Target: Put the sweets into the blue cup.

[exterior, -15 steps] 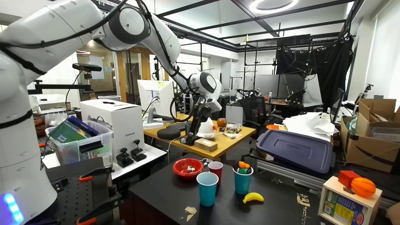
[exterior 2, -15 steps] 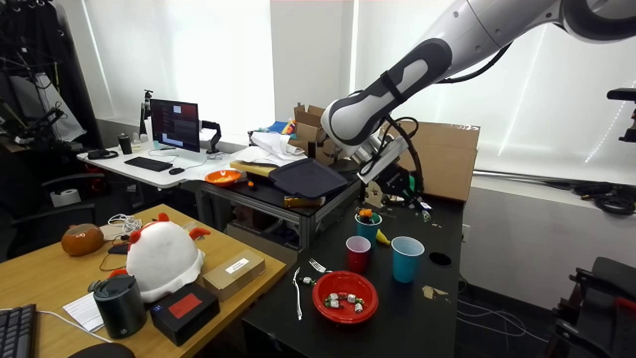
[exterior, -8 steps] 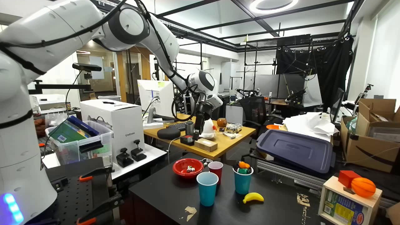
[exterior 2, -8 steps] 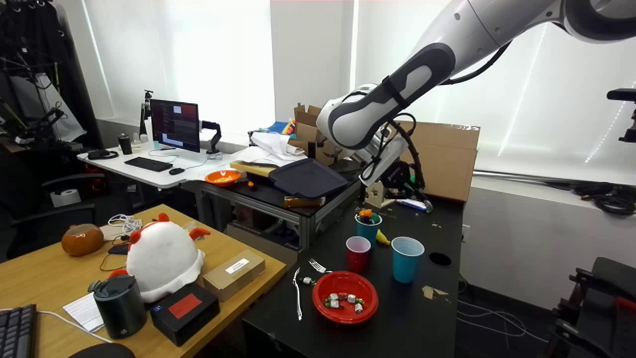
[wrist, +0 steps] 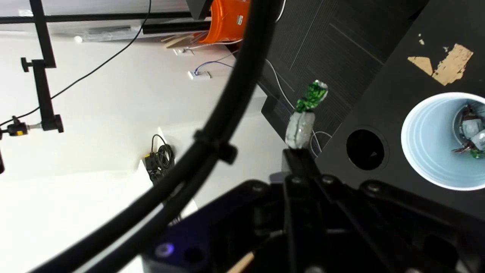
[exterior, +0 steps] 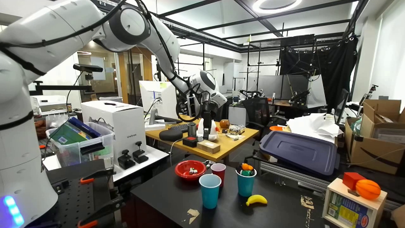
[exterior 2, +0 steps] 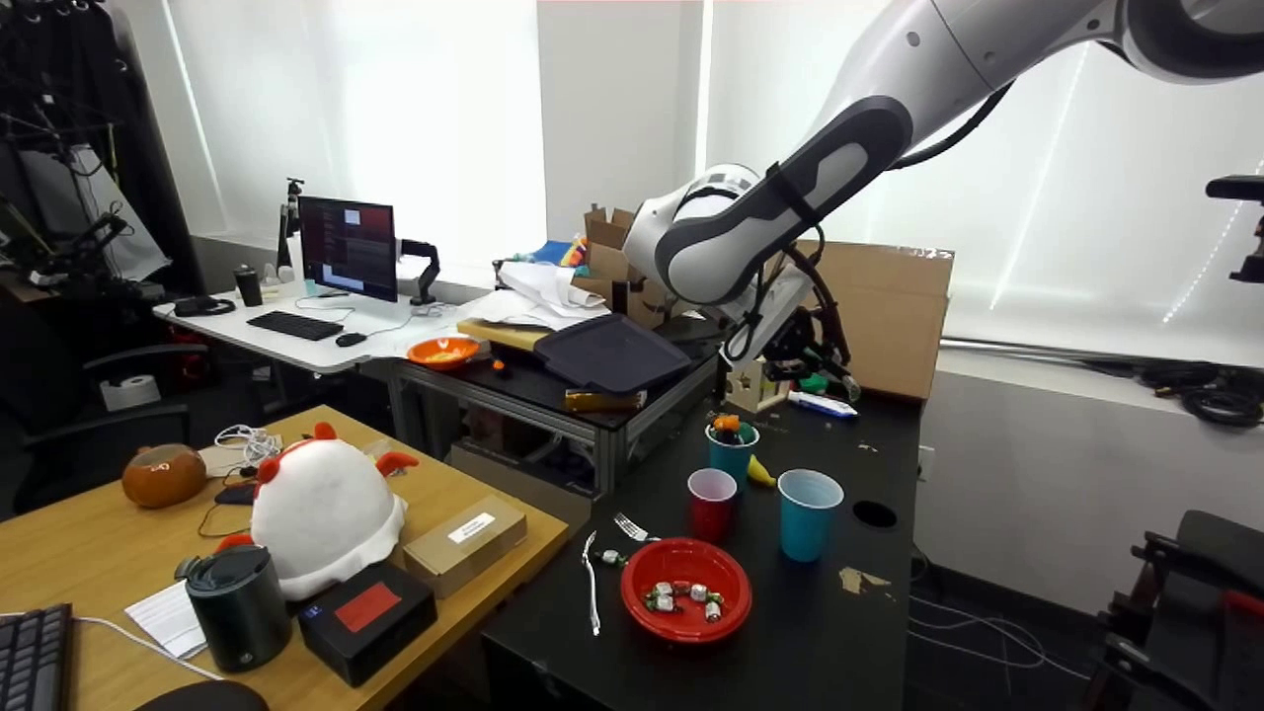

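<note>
My gripper (wrist: 297, 151) is shut on a silver-and-green wrapped sweet (wrist: 299, 131), which pokes out past the fingertips. Off to the right in the wrist view is the blue cup (wrist: 424, 140), upright, with some sweets (wrist: 471, 131) at its bottom. That cup (exterior: 210, 193) stands on the black table in both exterior views, and the gripper (exterior: 206, 134) hangs high above the tabletop, apart from it. More sweets (exterior 2: 664, 598) lie in a red bowl (exterior 2: 733, 624), and a loose sweet (exterior 2: 610, 558) rests beside that bowl.
A red cup (exterior 2: 711, 506) stands near the bowl. Another blue cup (exterior: 245, 186) holds toys, with a toy banana (exterior: 256, 200) beside it. Two forks lie by the bowl, one a silver fork (exterior 2: 634, 527). A round hole (exterior 2: 874, 514) opens in the table.
The gripper has turned a little and is still at a clear slant. It has shifted right in an exterior view and risen in both exterior views, keeping the sweet. Cups and bowl have not moved.
</note>
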`<state>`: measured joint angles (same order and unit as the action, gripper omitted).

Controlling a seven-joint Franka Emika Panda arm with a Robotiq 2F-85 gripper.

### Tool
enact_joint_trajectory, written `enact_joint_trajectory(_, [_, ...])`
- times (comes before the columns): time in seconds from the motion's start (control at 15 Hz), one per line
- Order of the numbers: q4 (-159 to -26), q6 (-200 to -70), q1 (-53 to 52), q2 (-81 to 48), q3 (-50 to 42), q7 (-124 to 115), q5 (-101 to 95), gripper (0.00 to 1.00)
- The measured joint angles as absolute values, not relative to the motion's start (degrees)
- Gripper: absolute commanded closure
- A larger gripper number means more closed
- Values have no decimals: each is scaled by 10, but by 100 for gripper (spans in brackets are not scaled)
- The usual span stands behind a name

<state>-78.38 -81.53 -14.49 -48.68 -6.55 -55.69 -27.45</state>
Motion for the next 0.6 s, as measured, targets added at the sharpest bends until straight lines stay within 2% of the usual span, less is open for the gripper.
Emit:
enact_joint_trajectory(0.07, [-784, -817, -146, -487, -65, -561, -283, 73])
enact_joint_trajectory(0.13, [-784, -818, -147, -487, -65, -566, -289, 72])
enact_joint_trajectory(0.2, [-784, -820, -148, -487, -65, -569, -292, 67])
enact_joint_trajectory(0.6, [-784, -836, -151, -487, -65, -579, -319, 21])
